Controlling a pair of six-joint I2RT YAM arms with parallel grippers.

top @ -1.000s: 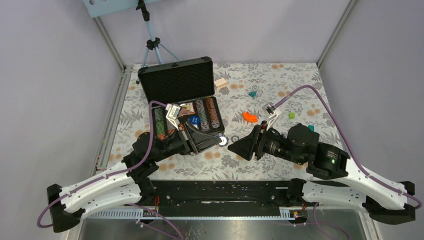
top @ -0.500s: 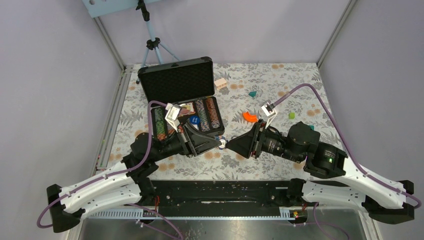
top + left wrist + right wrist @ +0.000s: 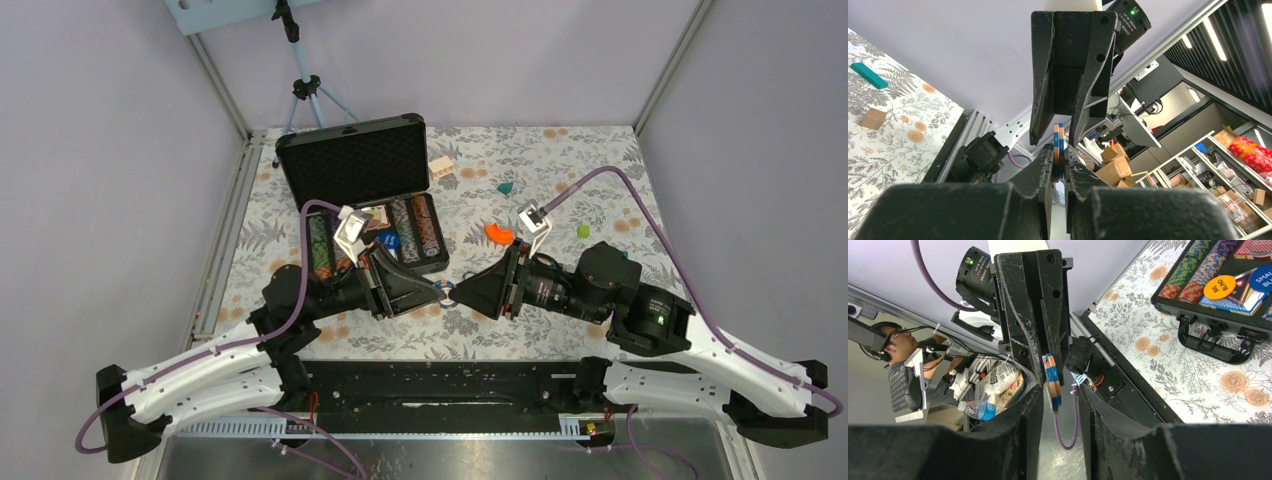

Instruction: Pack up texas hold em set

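Note:
The black briefcase (image 3: pixel 350 160) of the texas hold em set lies open at the back left, with rows of striped chips (image 3: pixel 405 230) in its tray. Both grippers meet tip to tip in front of it, above the table. My left gripper (image 3: pixel 1059 150) is shut on two blue-and-orange chips (image 3: pixel 1058 137) held on edge. My right gripper (image 3: pixel 1060 387) is open, its fingers on either side of the same chips (image 3: pixel 1052 382), with a gap still showing on one side. The case handle (image 3: pixel 1215 342) and two round discs (image 3: pixel 1219 286) show in the right wrist view.
An orange curved block (image 3: pixel 499 234), a teal block (image 3: pixel 506 187), a small green piece (image 3: pixel 583 230) and a wooden block (image 3: pixel 441 166) lie on the flowered cloth right of the case. A tripod (image 3: pixel 305 90) stands behind the case.
My right gripper has edged slightly closer to the left gripper's tips and narrowed its jaws around the held chips. The left gripper has stayed shut on them.

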